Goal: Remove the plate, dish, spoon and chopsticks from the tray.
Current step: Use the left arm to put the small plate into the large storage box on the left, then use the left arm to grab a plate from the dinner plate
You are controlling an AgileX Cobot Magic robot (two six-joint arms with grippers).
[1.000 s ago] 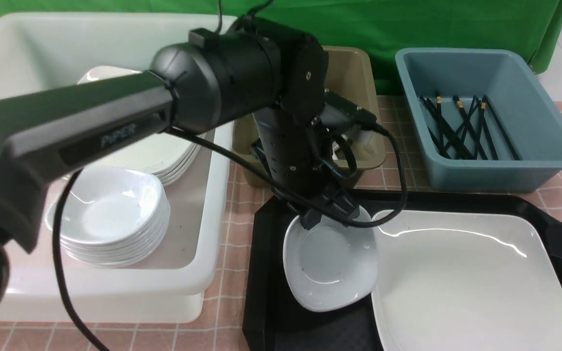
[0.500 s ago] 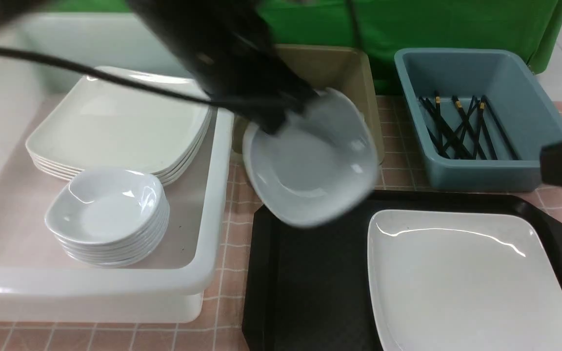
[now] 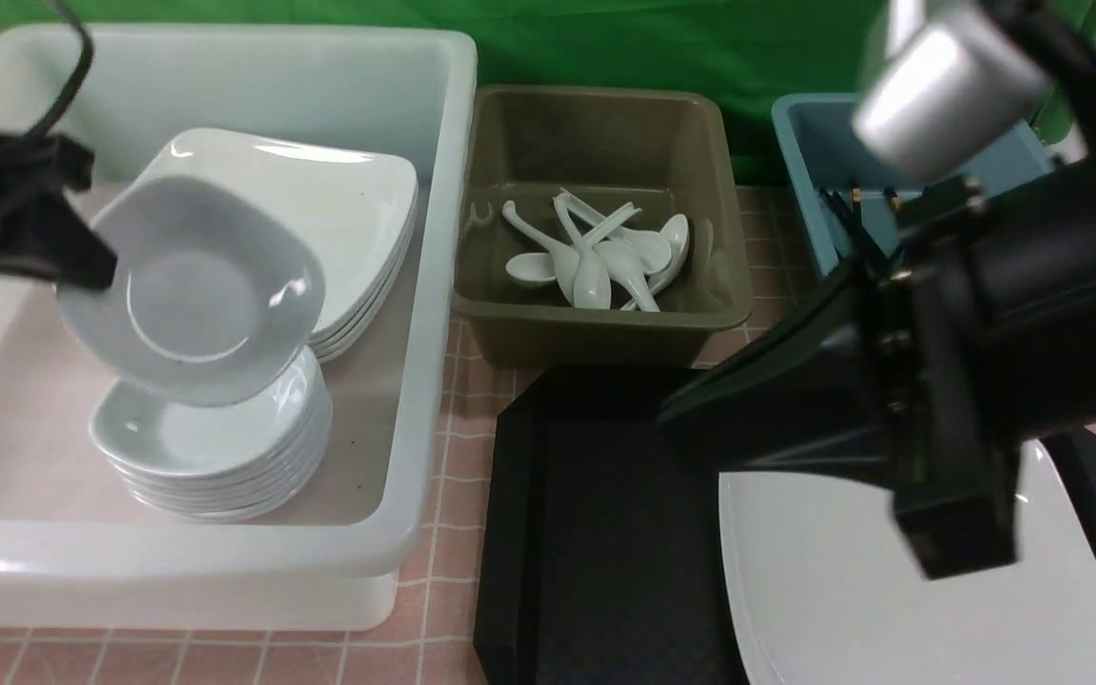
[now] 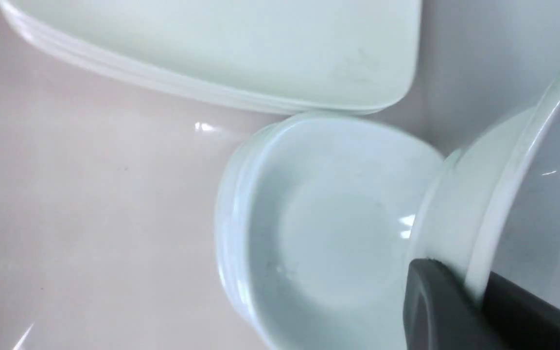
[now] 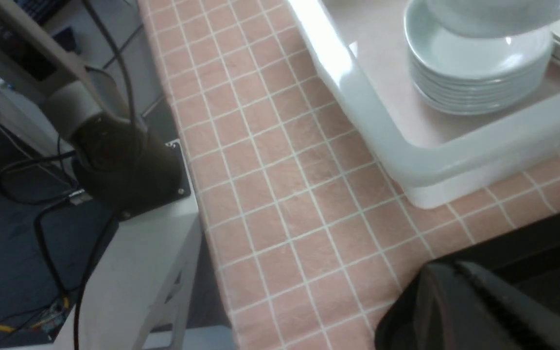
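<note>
My left gripper (image 3: 96, 271) is shut on the rim of the small pale dish (image 3: 191, 285) and holds it tilted just above a stack of like dishes (image 3: 210, 438) in the white tub. In the left wrist view the dark fingers (image 4: 435, 301) clamp the dish's rim (image 4: 518, 194) over that stack (image 4: 328, 233). The large white plate (image 3: 824, 580) lies on the right of the black tray (image 3: 605, 542). My right arm (image 3: 938, 381) hangs over the plate and hides its far part. The right gripper (image 5: 460, 277) is shut and empty by the tray's corner (image 5: 542, 233).
The white tub (image 3: 434, 285) also holds a stack of large plates (image 3: 358, 200). An olive tub (image 3: 596, 323) behind the tray holds several white spoons (image 3: 596, 257). A blue tub (image 3: 795, 124) at the back right holds black chopsticks (image 3: 843, 205), mostly hidden by my right arm.
The left arm lifted the dish off the tray and carried it left to above the dish stack in the white tub. The right arm swung in over the tray's right side.
</note>
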